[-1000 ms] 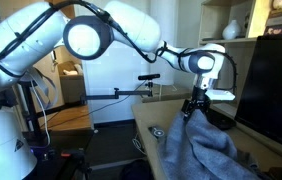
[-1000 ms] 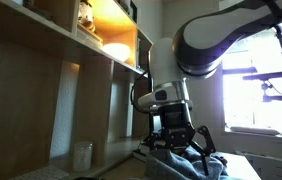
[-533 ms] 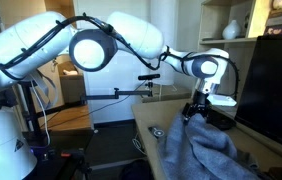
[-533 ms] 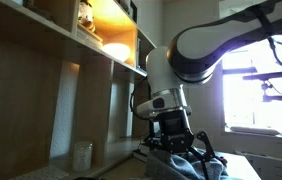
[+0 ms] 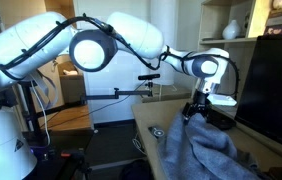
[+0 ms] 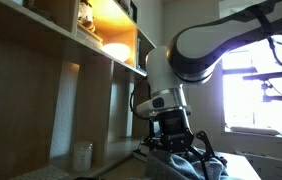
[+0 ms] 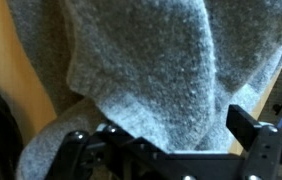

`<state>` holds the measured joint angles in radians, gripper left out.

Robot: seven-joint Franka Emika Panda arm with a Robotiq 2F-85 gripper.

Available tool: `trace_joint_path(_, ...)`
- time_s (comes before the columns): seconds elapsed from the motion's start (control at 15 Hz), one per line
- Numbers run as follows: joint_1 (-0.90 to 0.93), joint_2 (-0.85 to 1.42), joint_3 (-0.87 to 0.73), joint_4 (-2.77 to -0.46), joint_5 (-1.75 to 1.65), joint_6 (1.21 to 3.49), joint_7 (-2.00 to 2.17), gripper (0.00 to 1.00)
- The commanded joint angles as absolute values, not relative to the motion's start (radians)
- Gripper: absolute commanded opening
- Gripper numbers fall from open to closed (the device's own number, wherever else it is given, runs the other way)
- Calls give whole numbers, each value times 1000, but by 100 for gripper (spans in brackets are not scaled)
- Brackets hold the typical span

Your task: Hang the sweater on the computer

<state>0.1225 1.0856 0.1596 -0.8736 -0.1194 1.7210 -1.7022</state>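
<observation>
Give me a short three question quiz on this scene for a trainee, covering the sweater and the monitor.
1. True or false: the sweater already hangs over the monitor.
2. What is the gripper open around? A) a mug B) the sweater C) a cable
3. Fill in: the lower part of the sweater lies on the ___.

Key:
1. False. It is heaped on the desk beside the monitor.
2. B. The jaws are open around a raised fold of it.
3. desk
</observation>
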Motion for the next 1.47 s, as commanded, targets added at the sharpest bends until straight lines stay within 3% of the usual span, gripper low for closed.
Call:
trace_joint_path(0.0, 122, 1086, 160, -873, -119, 1721, -1702, 100)
trace_joint_path(1.33, 118, 1088, 165, -881, -116, 1744, -1711, 100)
trace_joint_path(1.4, 118, 1089, 165, -880, -117, 1747, -1711, 75)
